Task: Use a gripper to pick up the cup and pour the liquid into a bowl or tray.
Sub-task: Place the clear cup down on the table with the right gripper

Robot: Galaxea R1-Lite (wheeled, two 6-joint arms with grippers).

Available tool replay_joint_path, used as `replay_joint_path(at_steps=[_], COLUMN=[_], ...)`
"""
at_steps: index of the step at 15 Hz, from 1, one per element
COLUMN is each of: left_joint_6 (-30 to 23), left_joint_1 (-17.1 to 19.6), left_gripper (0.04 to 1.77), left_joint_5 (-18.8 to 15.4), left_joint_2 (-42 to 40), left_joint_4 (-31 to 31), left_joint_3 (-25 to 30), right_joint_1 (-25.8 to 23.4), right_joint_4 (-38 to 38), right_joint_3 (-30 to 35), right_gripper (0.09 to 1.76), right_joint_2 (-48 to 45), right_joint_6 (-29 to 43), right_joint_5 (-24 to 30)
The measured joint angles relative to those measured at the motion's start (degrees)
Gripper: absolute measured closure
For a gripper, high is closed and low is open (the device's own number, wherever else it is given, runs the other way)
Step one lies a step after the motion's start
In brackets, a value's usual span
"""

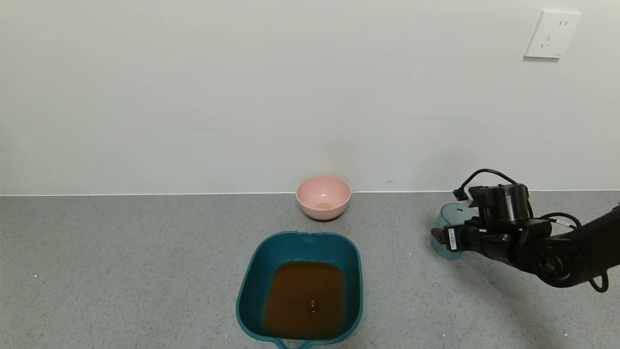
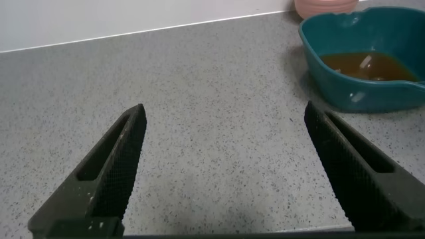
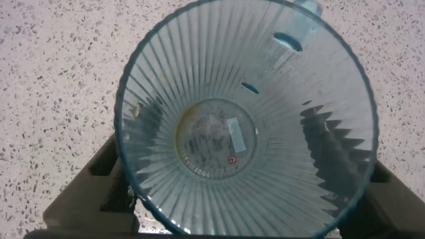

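One cup [image 1: 448, 228], one tray [image 1: 252, 286], one pink bowl [image 1: 323, 196], two grippers [image 1: 441, 238] [image 2: 222, 166].

Grey speckled counter [image 1: 121, 271] carries tray [image 1: 252, 276] (liquid [image 1: 302, 295] inside), pink bowl [image 1: 323, 196], cup [image 1: 448, 218].

Speckled grey stone-look matt desk [image 1: 121, 271], glossy dark teal plastic tray [image 1: 252, 286], smooth pink plastic bowl [image 1: 323, 196], clear ribbed blue-green plastic cup [image 3: 246, 119], matt black textured left claw [image 2: 222, 172], matt white wall [image 1: 242, 87]
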Motion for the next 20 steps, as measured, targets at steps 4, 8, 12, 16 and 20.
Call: replay_joint_path(at_steps=[4,8,12,16,20], left_joint_6=[0.0,0.0,0.0,0.0,0.0], left_joint_1=[0.0,0.0,0.0,0.0,0.0], left_gripper=[0.09,0.09,0.09,0.09,0.09], left_joint_5=[0.0,0.0,0.0,0.0,0.0], left_joint_2=[0.0,0.0,0.0,0.0,0.0], left_joint_4=[0.0,0.0,0.0,0.0,0.0], left_joint_3=[0.0,0.0,0.0,0.0,0.0], right_joint_1=[0.0,0.0,-0.2,-0.4,-0.2], right_joint_4=[0.0,1.0,2.9,6.8,7.5], right_joint_3=[0.1,0.1,0.3,0.8,3.3], right_gripper=[0.21,0.18,0.17,0.15,0.15], right_joint_2=[0.0,-1.2,-4.2,-8.4,-12.0], right_joint_6=[0.0,0.1,0.0,0.1,0.0], right_joint_5=[0.0,0.1,0.1,0.1,-0.1])
